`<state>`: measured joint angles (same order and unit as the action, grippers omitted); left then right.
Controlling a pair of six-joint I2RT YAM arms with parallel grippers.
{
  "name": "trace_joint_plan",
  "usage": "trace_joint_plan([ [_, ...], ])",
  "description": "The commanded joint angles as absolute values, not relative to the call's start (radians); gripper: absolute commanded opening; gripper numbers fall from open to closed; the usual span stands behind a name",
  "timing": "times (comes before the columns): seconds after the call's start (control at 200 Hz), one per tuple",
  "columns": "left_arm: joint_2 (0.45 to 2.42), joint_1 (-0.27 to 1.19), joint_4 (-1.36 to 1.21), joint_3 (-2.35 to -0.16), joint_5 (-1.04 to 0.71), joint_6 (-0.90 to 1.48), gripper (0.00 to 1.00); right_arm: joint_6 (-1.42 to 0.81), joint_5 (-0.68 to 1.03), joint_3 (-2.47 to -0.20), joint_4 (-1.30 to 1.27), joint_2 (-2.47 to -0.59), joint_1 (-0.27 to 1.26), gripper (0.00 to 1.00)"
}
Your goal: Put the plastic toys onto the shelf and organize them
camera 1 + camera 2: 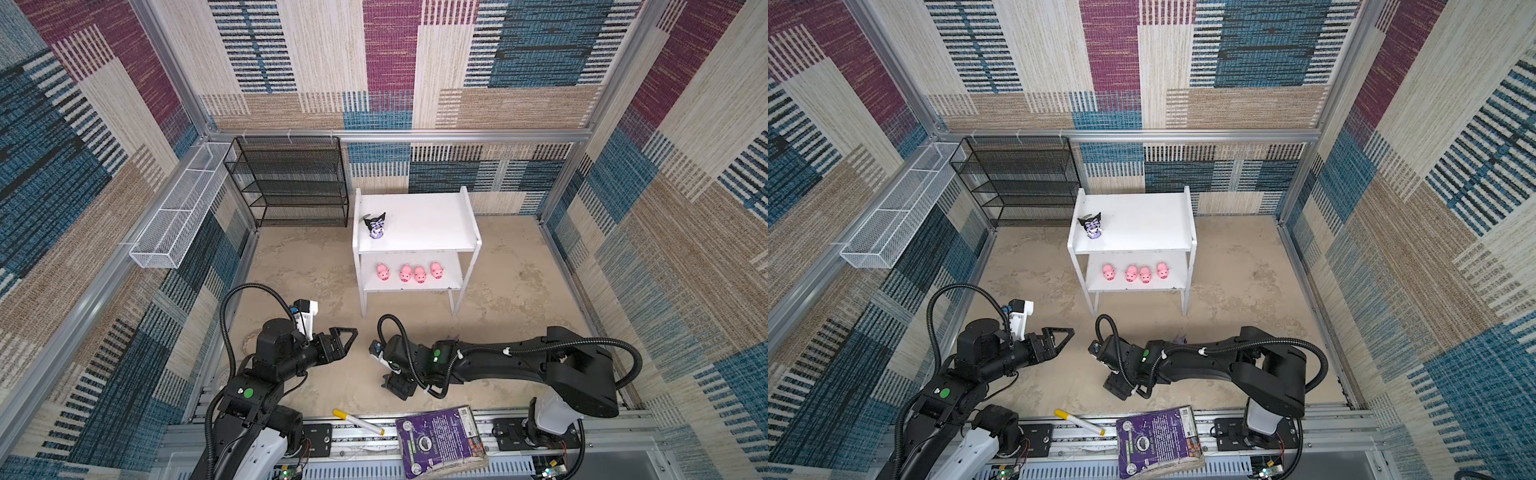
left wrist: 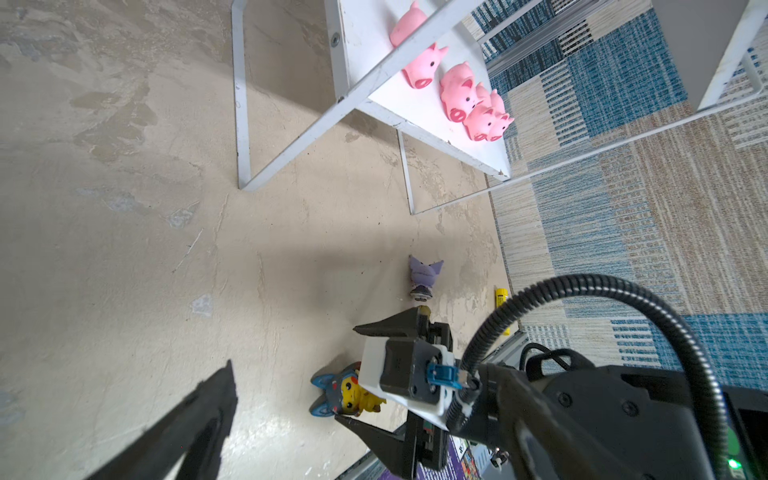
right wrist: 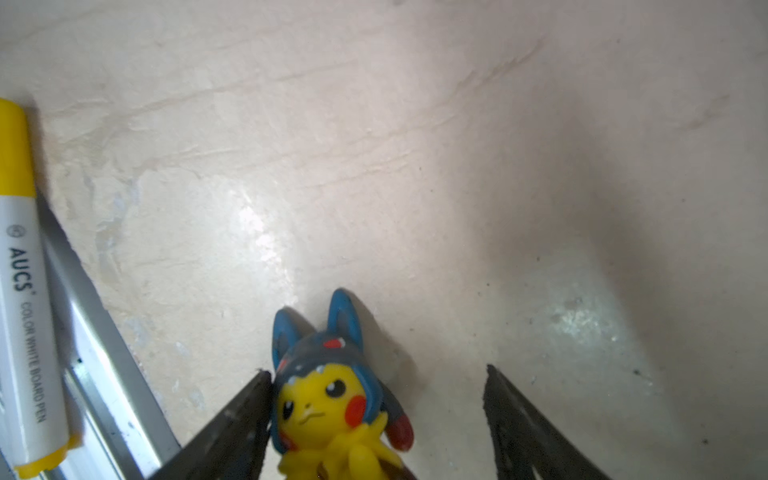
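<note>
Partly cropped: yellow blue-hooded toy [image 3: 320, 403] inside right hand [image 3: 378, 371], jaws parted, ungripped; left hand [image 1: 351, 334] wide open, empty.

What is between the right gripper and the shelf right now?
The lilac eared figurine, on the floor close to the right gripper; beyond it the floor is bare up to the shelf. The left wrist view shows this.

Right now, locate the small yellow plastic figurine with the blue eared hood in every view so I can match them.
Left wrist: the yellow blue-hooded figurine lies on the beige surface between the fingers of the right gripper.
Right wrist: at the lower edge, touching one finger, the other apart.
Both top views: hidden; the right gripper points down over it.
Shared landmark: the right gripper, in all four.
</note>
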<state>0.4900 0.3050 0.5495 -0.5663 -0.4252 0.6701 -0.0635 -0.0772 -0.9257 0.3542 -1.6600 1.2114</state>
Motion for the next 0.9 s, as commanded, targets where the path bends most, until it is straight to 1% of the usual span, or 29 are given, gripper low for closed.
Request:
trace_joint_plan([
  [0.0,0.488,0.298,0.524,-0.566,-0.440,0.653,0.99,-0.011,-0.045,-0.939,0.320,-1.673,1.212,0.70],
  [0.05,0.488,0.297,0.524,-0.566,-0.440,0.653,0.98,-0.006,-0.028,-0.934,0.325,-1.674,1.212,0.65],
  [0.11,0.488,0.296,0.523,-0.565,-0.442,0.652,0.98,-0.012,-0.009,-0.920,0.326,-1.665,1.212,0.63],
  [0.441,0.509,0.283,0.508,-0.560,-0.459,0.655,0.99,-0.036,0.038,-0.857,0.342,-1.578,1.212,0.62],
  [0.591,0.509,0.277,0.506,-0.558,-0.463,0.656,0.99,-0.031,0.039,-0.842,0.337,-1.573,1.212,0.50],
  [0.731,0.510,0.274,0.503,-0.557,-0.467,0.657,0.98,-0.027,0.036,-0.842,0.324,-1.575,1.212,0.44],
  [0.896,0.528,0.273,0.497,-0.561,-0.492,0.651,0.99,-0.031,0.014,-0.842,0.311,-1.566,1.212,0.34],
])
